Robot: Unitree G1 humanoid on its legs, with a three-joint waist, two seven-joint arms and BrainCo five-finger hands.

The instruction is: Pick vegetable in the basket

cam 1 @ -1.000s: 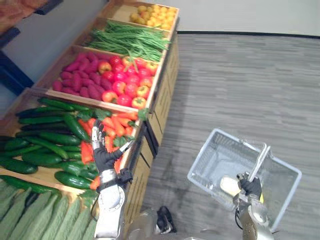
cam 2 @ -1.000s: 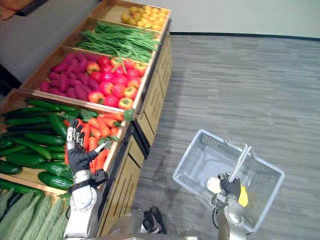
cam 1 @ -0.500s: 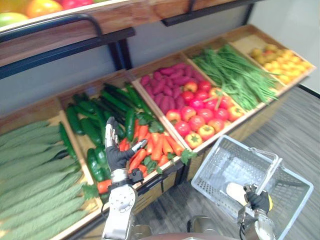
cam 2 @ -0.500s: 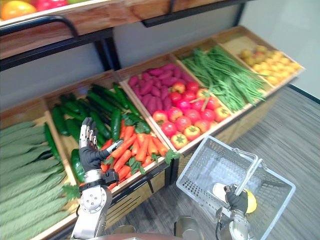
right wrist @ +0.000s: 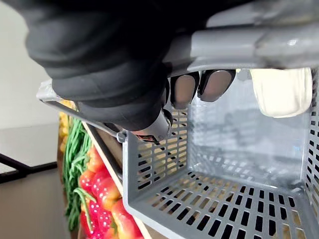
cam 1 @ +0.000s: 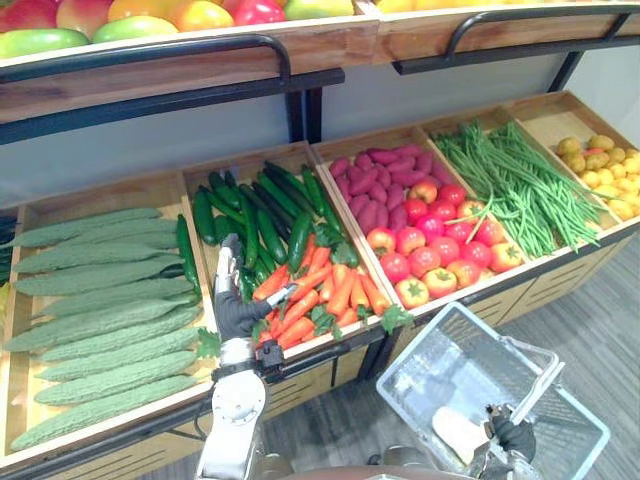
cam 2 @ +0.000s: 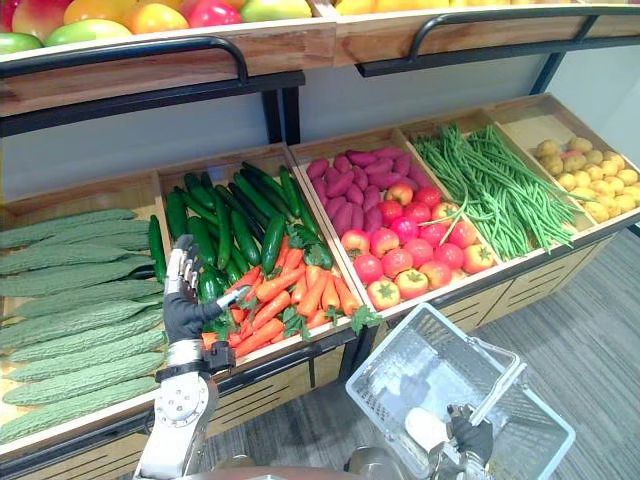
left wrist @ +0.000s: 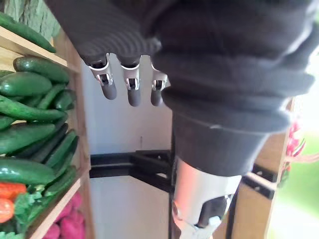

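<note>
The left robot hand (cam 1: 237, 310) is spread wide by the carrots (cam 1: 330, 290) at the shelf's (cam 1: 335, 348) front edge. The right robot hand (cam 1: 515, 437) grips the basket's (cam 1: 425, 365) handle (cam 1: 540, 392) above open floor (cam 1: 590, 320).

The left arm (cam 1: 225, 440) rises from the bottom edge, left of centre, with its silver forearm upright and its wrist under the dark cover. The left hand (cam 1: 238, 312) is raised in the lower-left middle of the frame. Its fingers (cam 1: 228, 262) are straight and point up, its thumb (cam 1: 280, 295) is spread out to the right, and it holds nothing. In the lower right corner the right hand (cam 1: 515, 438) is clenched, its fingers (right wrist: 184, 89) curled round the basket handle (right wrist: 249, 47).
</note>
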